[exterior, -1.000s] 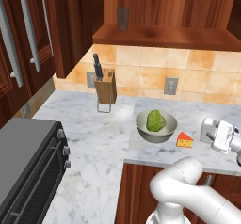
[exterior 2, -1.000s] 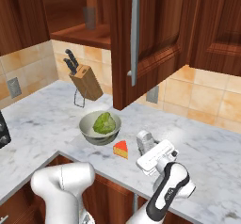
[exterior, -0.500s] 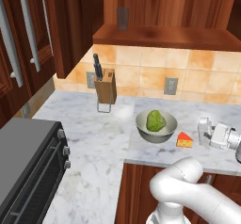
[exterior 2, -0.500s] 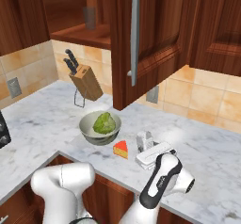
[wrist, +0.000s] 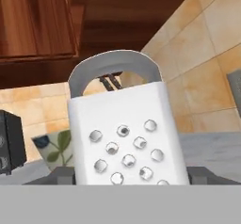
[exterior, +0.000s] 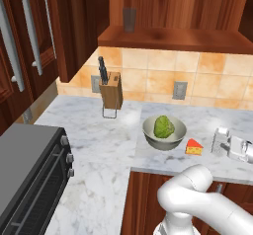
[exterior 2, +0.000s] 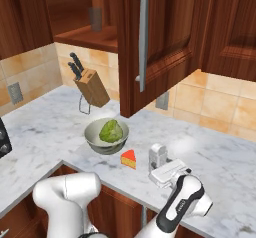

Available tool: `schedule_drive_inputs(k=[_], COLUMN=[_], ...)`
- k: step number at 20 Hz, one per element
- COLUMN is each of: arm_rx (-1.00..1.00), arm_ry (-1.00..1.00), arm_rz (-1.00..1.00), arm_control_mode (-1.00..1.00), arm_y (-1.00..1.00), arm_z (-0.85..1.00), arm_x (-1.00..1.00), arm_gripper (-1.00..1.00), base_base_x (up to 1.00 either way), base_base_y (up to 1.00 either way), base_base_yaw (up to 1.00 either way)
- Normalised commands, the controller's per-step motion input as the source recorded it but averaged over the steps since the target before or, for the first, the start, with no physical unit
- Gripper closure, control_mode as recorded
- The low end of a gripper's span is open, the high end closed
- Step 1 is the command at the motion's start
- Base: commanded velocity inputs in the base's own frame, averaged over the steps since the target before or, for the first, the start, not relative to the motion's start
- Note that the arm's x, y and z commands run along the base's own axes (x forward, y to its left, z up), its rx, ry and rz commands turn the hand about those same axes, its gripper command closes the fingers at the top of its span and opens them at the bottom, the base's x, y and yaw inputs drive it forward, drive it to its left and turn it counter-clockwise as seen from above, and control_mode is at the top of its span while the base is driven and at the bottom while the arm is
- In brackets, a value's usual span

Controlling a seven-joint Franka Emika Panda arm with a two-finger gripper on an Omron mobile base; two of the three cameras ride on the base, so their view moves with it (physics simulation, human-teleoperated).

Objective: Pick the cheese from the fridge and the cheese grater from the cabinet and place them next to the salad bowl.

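Note:
The cheese grater (exterior: 220,139) (exterior 2: 158,157) is held upright in my gripper over the marble counter, just right of the cheese (exterior: 194,147) (exterior 2: 128,158), a small orange wedge. Left of the cheese sits the salad bowl (exterior: 148,126) (exterior 2: 92,133) with a green lettuce head in it. My gripper (exterior: 233,147) (exterior 2: 167,171) is level with the grater on its right side, jaws closed on its base. In the hand view the grater (wrist: 124,133) is very close, with a dark fingertip (wrist: 61,175) on either side of its foot. The cabinet niche (exterior: 168,36) is above. The fridge is out of view.
A dark grey cup (exterior: 129,19) (exterior 2: 95,18) stands on the cabinet shelf. A knife block (exterior: 111,89) (exterior 2: 90,85) sits by the tiled wall. An open cabinet door (exterior 2: 150,47) hangs over the counter. A dark oven (exterior: 29,175) is at the left.
The gripper has moved a little to the right with the grater held in its jaws. The cheese and bowl have stayed put.

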Motion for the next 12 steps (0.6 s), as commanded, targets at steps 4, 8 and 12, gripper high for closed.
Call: schedule_drive_inputs(k=[4, 8, 12], arm_rx=[0.03, 0.04, 0.01], arm_ry=[-0.23, -0.29, -0.22], arm_rz=[0.01, 0.00, 0.00], arm_control_mode=[-1.00, -1.00, -1.00], arm_y=[-0.05, -0.21, -0.06], arm_z=[0.06, 0.08, 0.04], arm_x=[-0.46, -0.79, -0.64], arm_gripper=[-1.00, -1.00, -1.00], base_base_x=[0.00, 0.00, 0.00], base_base_y=[0.00, 0.00, 0.00], base_base_yaw=[0.00, 0.00, 0.00])
